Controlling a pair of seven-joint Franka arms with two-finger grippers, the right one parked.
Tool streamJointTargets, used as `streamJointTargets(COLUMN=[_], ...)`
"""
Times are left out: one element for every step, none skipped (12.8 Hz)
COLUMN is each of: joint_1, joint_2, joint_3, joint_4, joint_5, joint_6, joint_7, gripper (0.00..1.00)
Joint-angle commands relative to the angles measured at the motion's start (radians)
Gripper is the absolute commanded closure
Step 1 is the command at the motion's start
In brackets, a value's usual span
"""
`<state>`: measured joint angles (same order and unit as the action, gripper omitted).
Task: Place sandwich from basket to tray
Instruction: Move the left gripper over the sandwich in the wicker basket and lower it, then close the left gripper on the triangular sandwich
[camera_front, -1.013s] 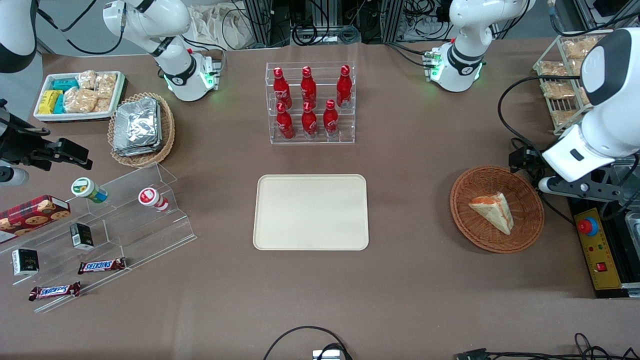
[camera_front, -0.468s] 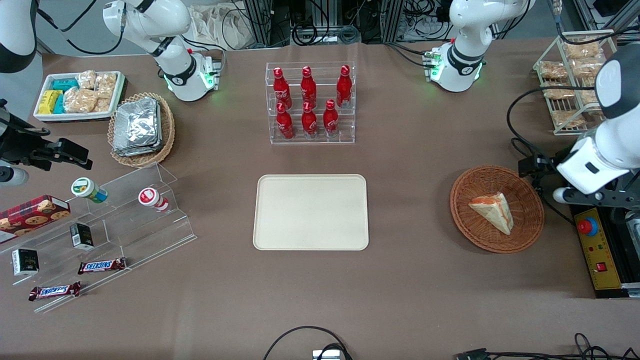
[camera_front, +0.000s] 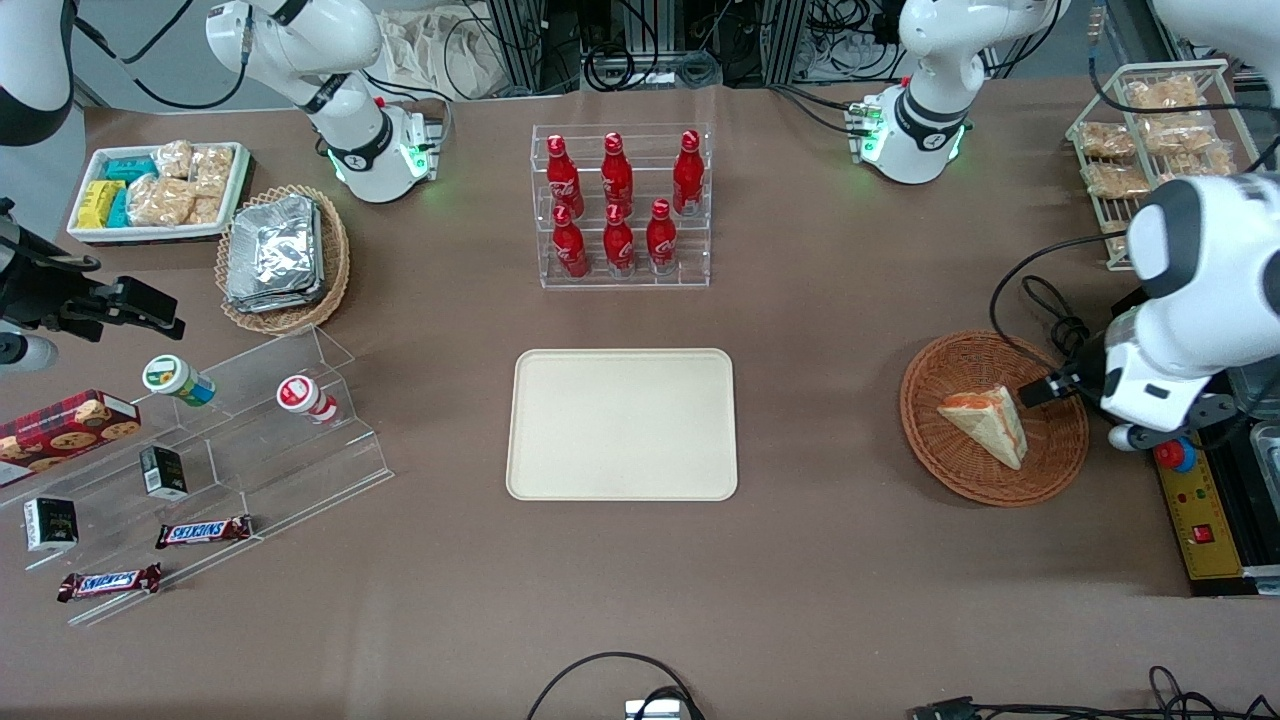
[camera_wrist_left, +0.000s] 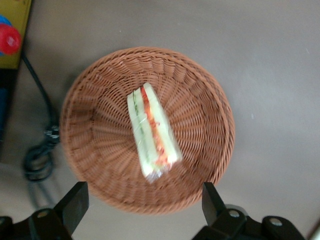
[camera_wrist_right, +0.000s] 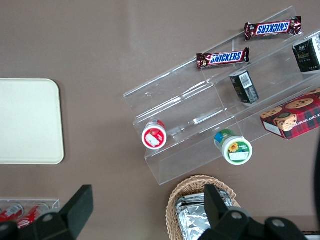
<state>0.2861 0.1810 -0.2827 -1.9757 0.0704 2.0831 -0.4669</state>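
The sandwich (camera_front: 985, 425) is a pale bread wedge with orange-red and green filling, lying in the round reddish-brown wicker basket (camera_front: 925, 440) toward the working arm's end of the table. In the left wrist view the sandwich (camera_wrist_left: 152, 132) lies in the middle of the basket (camera_wrist_left: 100, 90). My gripper (camera_front: 1045, 390) hovers over the basket's rim, beside the sandwich and above it. In the wrist view the gripper (camera_wrist_left: 142, 205) is open wide, with nothing between its fingers (camera_wrist_left: 75, 205). The cream tray (camera_front: 620, 425) lies bare at the table's middle, also seen as the tray (camera_wrist_right: 25, 120) in the right wrist view.
A clear rack of red bottles (camera_front: 620, 205) stands farther from the camera than the tray. Beside the basket lie a yellow control box with a red button (camera_front: 1178, 455) and black cable (camera_wrist_left: 40, 150). A wire rack of snack bags (camera_front: 1150, 140) stands above these.
My arm has swung in from the table's edge toward the basket. The gripper now hangs over the basket's rim. The sandwich and tray have not moved.
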Motion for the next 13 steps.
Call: streamJointTargets(joint_1=[0.004,0.004,0.01,0.022,0.022,0.025,0.028,0.03,0.028,0.027,0.022,0.021,0.021], joint_2=[-0.017,-0.008,0.02,0.056,0.075,0.078,0.089,0.115,0.133,0.143,0.147,0.155,0.163], joint_3=[-0.004,-0.004,-0.003,-0.004,-0.003,-0.003,-0.003,-0.001,0.008,0.008,0.008,0.008,0.008], joint_4=[-0.121,-0.158,-0.172,-0.167,-0.169,-0.176,-0.187,-0.187,-0.189,-0.189,-0.187,-0.183,-0.178], joint_5=[0.006,0.003,0.003,0.003,0.005,0.005,0.005,0.005,0.005,0.005,0.005,0.005,0.006], joint_6=[0.142,0.196,0.245,0.276,0.29,0.294,0.299,0.317,0.348,0.356,0.356,0.356,0.356], joint_7=[-0.154,-0.188,-0.232,-0.28,-0.315,-0.323,-0.323,-0.325,-0.332,-0.344,-0.348,-0.349,-0.348], gripper=[0.0,0.0,0.0,0.0,0.0,0.0,0.0,0.0,0.0,0.0,0.2,0.5,0.81])
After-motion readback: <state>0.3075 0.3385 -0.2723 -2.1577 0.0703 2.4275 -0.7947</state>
